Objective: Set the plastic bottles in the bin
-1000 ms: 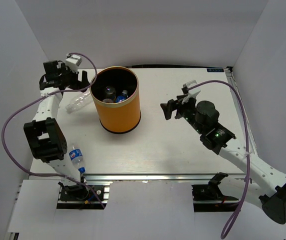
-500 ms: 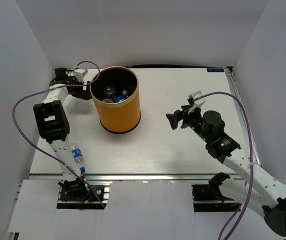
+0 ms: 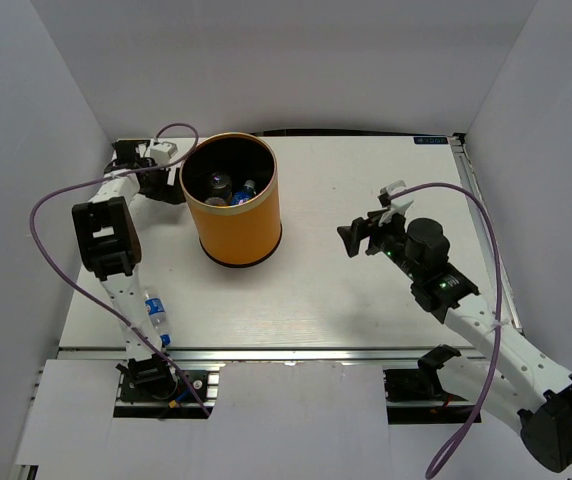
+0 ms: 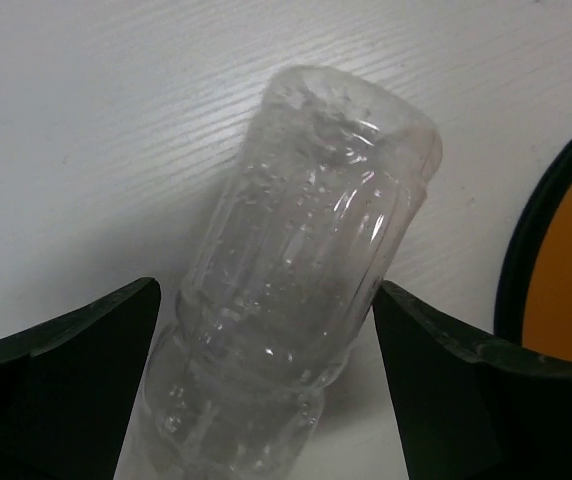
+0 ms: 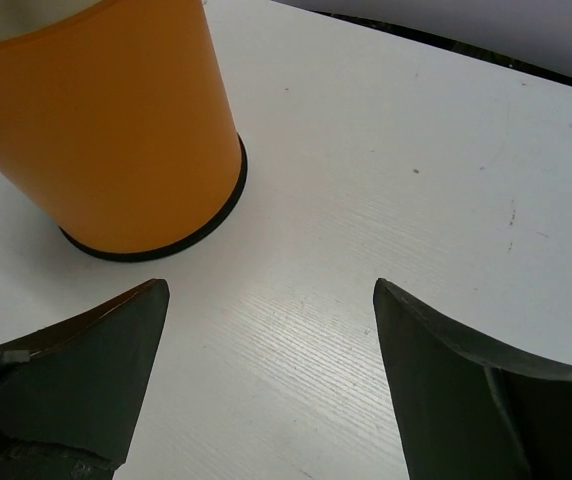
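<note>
Clear plastic, the ribbed bottle lies on the table between the wide-spread jaws of my left gripper, straddled for a pinch not yet made, the orange bin just beyond my right-hand jaw, while my right gripper hangs spread, holding nothing.

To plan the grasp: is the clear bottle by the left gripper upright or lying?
Lying: the clear bottle rests sideways on the table, within the open left gripper.

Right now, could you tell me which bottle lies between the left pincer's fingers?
The clear ribbed bottle beside the bin, flanked by the open left pincer; the blue-labelled bottle lies by the arm's base; other bottles are in the bin.
</note>
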{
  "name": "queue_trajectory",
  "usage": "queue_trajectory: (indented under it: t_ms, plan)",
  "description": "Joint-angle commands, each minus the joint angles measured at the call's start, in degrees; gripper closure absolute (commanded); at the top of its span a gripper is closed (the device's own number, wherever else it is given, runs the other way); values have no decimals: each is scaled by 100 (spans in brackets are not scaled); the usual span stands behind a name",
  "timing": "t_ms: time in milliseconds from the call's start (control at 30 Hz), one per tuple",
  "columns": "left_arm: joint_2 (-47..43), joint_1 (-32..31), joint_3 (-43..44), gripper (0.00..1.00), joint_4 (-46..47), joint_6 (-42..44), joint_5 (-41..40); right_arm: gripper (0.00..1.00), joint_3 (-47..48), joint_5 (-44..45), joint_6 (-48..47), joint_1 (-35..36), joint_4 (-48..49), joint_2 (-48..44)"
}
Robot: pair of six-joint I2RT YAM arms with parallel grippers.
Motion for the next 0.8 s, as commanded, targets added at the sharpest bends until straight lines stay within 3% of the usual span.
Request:
queue_trajectory:
  t_ms: [0,133,233,267,367,400,433,567,667,767]
  plan:
    - [44,18,-3,2,-47,-51,-192,11,-76,-57,-35,-148,366,-130]
    - [-193,1,-188,2,41,-25,-139,11,-85,-75,123,-289,357,-121]
    - [-395,1,-188,17,59,-104,-104,11,-85,-286,185,-377,357,-148]
    - [-518,1,-171,35,67,-208,-60,11,-102,-295,203,-404,366,-157]
    - [-851,1,-83,64,243,-489,-208,11,-120,-321,256,-456,366,-209]
    - [-940,1,-22,95,295,-569,-279,11,-129,-321,273,-457,357,-218]
    - [-1045,1,22,100,409,-683,-393,11,-137,-330,273,-474,357,-253]
    - [-1721,1,224,100,656,-1498,-788,10,-172,-330,326,-518,366,-367]
    - [-2817,-52,32,100,1382,-2183,-1016,11,-199,-304,370,-527,375,-420]
    - [-3452,-236,-205,100,1684,-2258,-1080,11,-190,-286,379,-536,357,-429]
